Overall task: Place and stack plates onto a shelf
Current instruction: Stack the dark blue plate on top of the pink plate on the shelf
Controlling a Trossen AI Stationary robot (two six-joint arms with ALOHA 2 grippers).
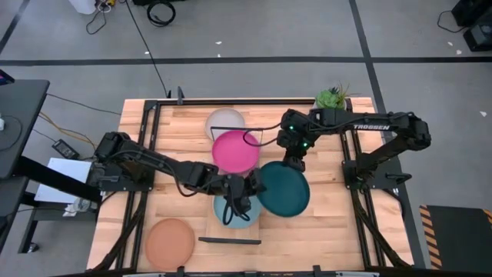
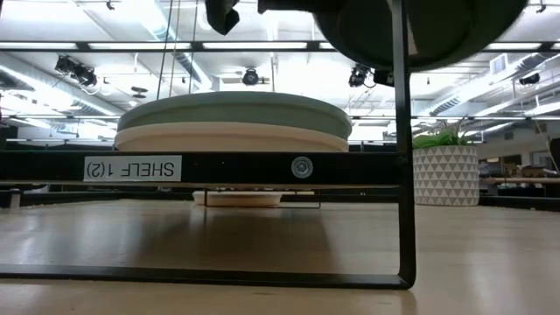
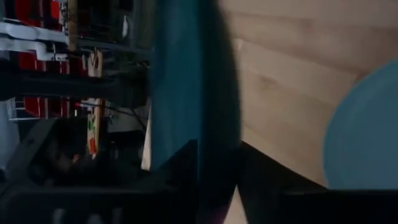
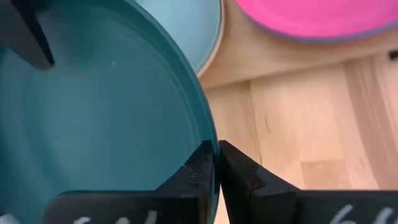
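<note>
The dark teal plate point(image 1: 283, 191) hangs above the table, right of the shelf, with both grippers on its rim. My left gripper point(image 1: 247, 187) is at its left edge and my right gripper point(image 1: 294, 163) at its far edge. In the low view its dark underside point(image 2: 411, 26) shows above the stack. The light teal plate point(image 1: 235, 211) lies on the cream plate point(image 2: 219, 138) on the shelf point(image 2: 236, 166). The magenta plate point(image 1: 236, 151) lies farther along the plank, and the pale grey plate point(image 1: 225, 123) lies on the table at the shelf's far end. The peach-tan plate point(image 1: 170, 242) rests flat on the table's near left. My left gripper point(image 3: 217, 180) pinches the dark teal plate's left rim point(image 3: 202, 106) between its two fingers, coming level from the table's left; the plate shows edge-on between them. My right gripper point(image 4: 217, 165) pinches the plate's far rim point(image 4: 210, 138), one finger point(image 4: 198, 171) inside and one outside, reaching down from above. The plate is lifted clear.
The potted plant point(image 1: 330, 98) stands at the table's far right corner. The shelf's black end frame point(image 1: 229, 241) stands near the table's near edge. Bare wood point(image 1: 323, 238) lies at the near right of the table.
</note>
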